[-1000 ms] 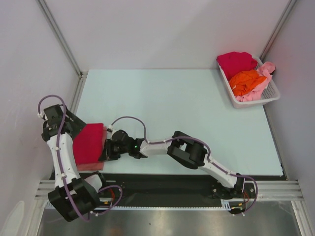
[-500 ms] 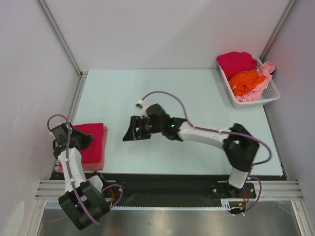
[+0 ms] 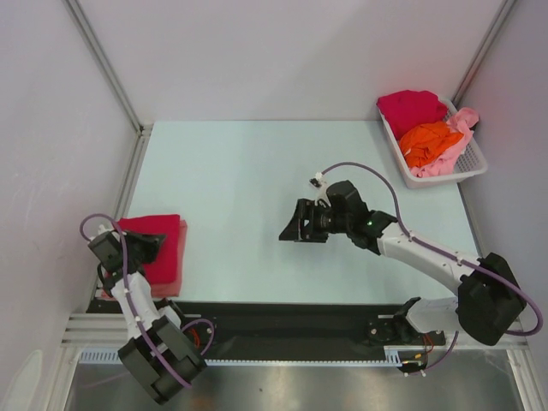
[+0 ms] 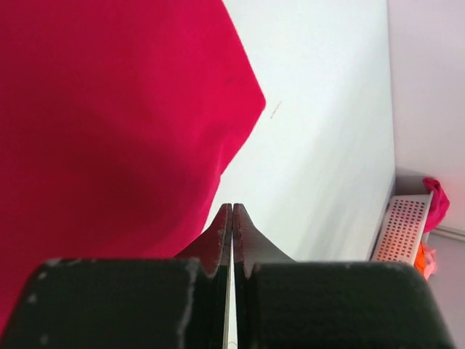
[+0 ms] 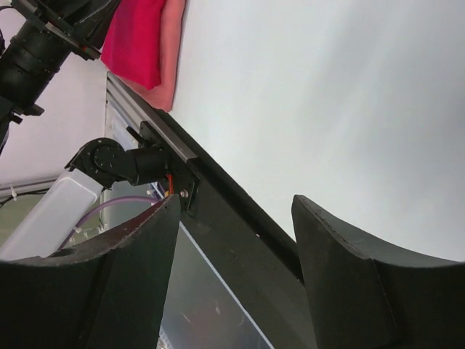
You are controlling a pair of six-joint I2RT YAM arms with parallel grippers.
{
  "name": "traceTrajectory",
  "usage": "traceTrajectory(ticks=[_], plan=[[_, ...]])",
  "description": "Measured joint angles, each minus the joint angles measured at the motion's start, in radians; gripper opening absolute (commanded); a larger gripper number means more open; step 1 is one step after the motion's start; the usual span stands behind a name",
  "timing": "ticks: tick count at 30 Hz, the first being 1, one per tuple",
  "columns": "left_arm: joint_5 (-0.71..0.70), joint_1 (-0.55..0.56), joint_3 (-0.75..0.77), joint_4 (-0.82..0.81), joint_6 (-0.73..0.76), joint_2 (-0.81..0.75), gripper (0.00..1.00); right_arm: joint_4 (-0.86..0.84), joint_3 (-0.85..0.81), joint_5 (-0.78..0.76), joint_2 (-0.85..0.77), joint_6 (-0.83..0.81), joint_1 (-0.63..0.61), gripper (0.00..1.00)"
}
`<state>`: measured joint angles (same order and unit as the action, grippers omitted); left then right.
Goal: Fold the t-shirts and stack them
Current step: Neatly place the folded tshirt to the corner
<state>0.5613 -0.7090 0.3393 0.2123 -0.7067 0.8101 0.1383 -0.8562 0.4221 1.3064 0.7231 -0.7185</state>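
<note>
A folded crimson t-shirt (image 3: 158, 238) lies on a folded salmon pink t-shirt (image 3: 176, 264) at the table's near left corner. My left gripper (image 3: 144, 247) rests over the stack's left part, shut with nothing between its fingers (image 4: 221, 236); crimson cloth (image 4: 109, 123) fills the left part of that wrist view. Over the middle of the table hangs my right gripper (image 3: 289, 232), open and empty, pointing left toward the stack. In the right wrist view the gripper (image 5: 236, 203) shows bare table, with the stack (image 5: 138, 36) far off. More t-shirts, crimson (image 3: 413, 107), orange (image 3: 428, 139) and light pink (image 3: 463, 124), lie crumpled in the basket.
The white slotted basket (image 3: 476, 164) stands at the back right corner, also seen in the left wrist view as a basket (image 4: 402, 234). Grey walls close in both sides. A black rail (image 3: 282, 310) runs along the near edge.
My right arm has swung from the stack out to the right over mid-table, its jaws opening. My left gripper has shut and come down lower over the stack.
</note>
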Motion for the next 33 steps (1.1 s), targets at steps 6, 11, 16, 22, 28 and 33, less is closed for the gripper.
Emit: traceTrajectory(ticks=[6,11,16,22,28,33], plan=[[-0.068,-0.039,0.067,0.085,0.015,0.008,0.0,0.015,0.006,0.025,-0.013,-0.002,0.014,0.68],[-0.045,-0.091,-0.046,-0.09,-0.057,0.036,0.0,0.019,0.005,0.04,-0.013,-0.002,0.019,0.68],[-0.008,-0.095,-0.182,-0.268,-0.115,0.105,0.0,0.034,0.005,0.048,-0.013,-0.01,0.027,0.67],[0.012,-0.097,-0.206,-0.339,-0.124,0.09,0.0,0.04,0.005,0.054,-0.013,-0.009,0.029,0.67],[0.012,-0.045,-0.055,-0.195,-0.113,-0.01,0.0,0.036,0.005,0.059,-0.013,0.003,0.029,0.66],[0.029,-0.013,-0.028,-0.282,-0.14,0.06,0.0,0.036,0.005,0.058,-0.013,0.01,0.029,0.66]])
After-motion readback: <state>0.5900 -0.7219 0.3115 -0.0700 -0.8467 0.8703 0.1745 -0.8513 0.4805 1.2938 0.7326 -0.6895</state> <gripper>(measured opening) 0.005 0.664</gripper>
